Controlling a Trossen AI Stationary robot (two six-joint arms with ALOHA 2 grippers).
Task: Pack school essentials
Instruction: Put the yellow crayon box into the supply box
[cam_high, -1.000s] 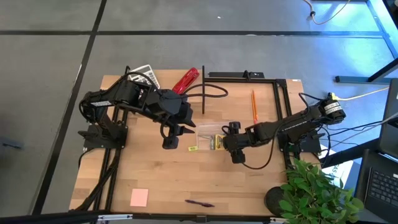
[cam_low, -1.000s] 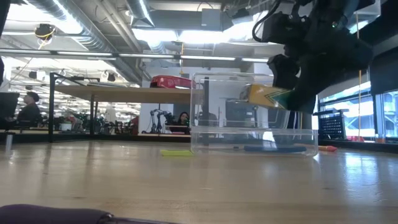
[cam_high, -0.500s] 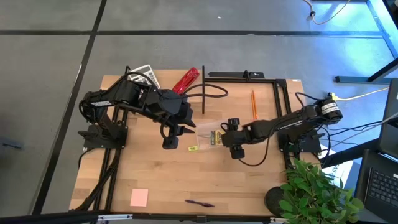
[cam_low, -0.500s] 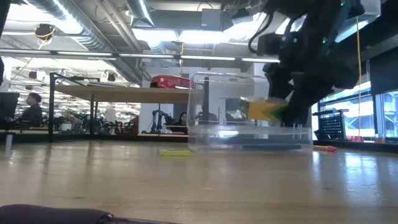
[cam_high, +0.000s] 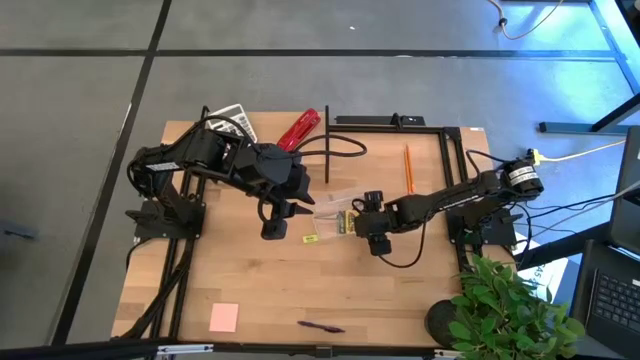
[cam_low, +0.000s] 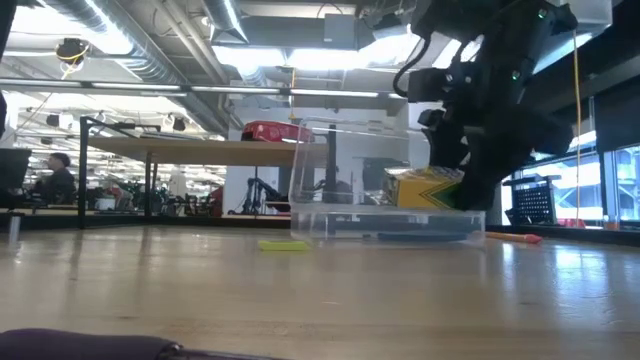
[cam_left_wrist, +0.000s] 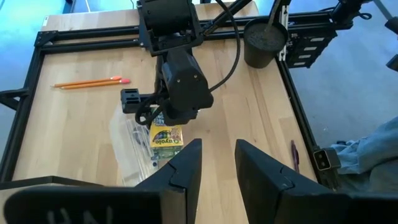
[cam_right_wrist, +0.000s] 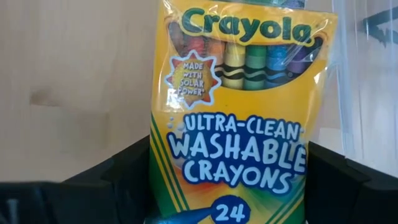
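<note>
- Since the earlier frame, your right gripper (cam_high: 352, 224) had carried the yellow-green crayon box (cam_low: 430, 188) lower and toward the clear plastic container (cam_low: 385, 222), which had tipped and slid slightly on the counter (cam_high: 260, 280).
- Right jaws: clamped across the crayon box, one dark finger on each side in the right wrist view; box at the container's edge, not yet clearly inside.
- Left gripper (cam_left_wrist: 214, 165): hovered high over the left side of the counter, jaws narrowly apart, holding nothing.
- Packed, as far as you could see: something blue, seemingly the blue-handled scissors (cam_low: 420, 237), lay in the container.
- Left to pack: tiny yellow block (cam_high: 310, 238) beside the container; two orange pencils (cam_high: 408, 170) toward the counter's far side; pink sticky-note pad (cam_high: 224, 318) and dark purple pen (cam_high: 320, 326) at the near edge, well apart from the container.
</note>
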